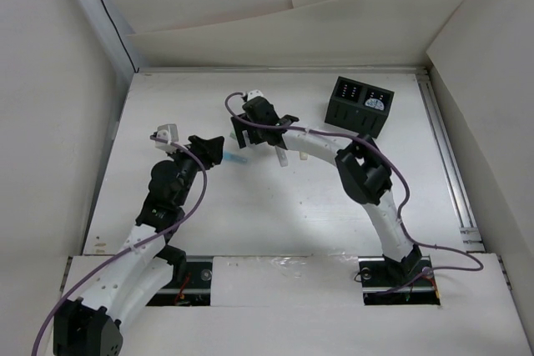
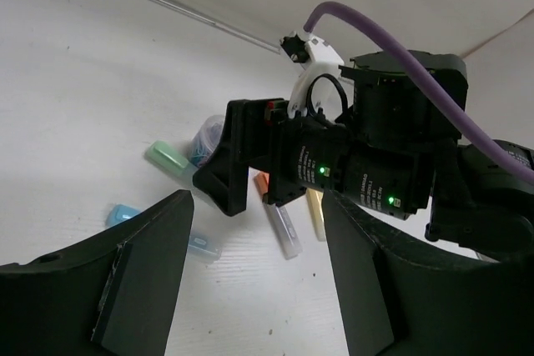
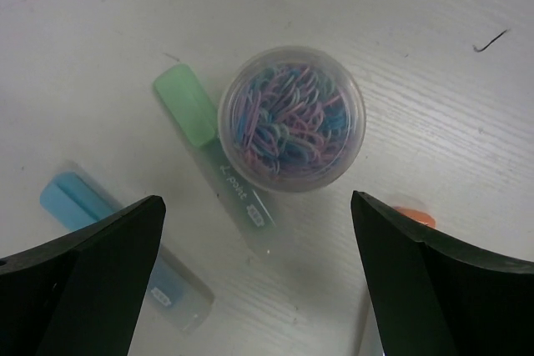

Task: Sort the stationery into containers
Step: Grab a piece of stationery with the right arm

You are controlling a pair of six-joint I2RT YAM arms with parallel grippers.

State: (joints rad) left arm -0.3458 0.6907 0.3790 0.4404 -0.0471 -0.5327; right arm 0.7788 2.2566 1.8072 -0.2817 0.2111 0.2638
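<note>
We count four marker sticks on the bench (image 1: 275,214), clustered mid-bench: mint green (image 3: 185,106), light blue (image 3: 73,200), orange-white (image 2: 282,227), yellow (image 2: 315,210). Two round items. One is a clear tub of coloured clips (image 3: 292,118) just right of the mint stick; whether they touch, we can't tell. The other is a blue-white round one (image 1: 375,103), in the right compartment of the black box (image 1: 355,122), far right. One box, two compartments; the left one shows white dots.

Right claw (image 3: 254,206) is spread wide above the clip tub, pinching nothing. Left claw (image 2: 254,273) is also spread and empty, just left of the cluster.

Hidden:
- From above, the right claw covers most of the cluster; only parts of the four sticks show.
- The right wrist view cuts the orange-white stick to its tip.
- In the left wrist view the tub sits mostly behind the right claw.
</note>
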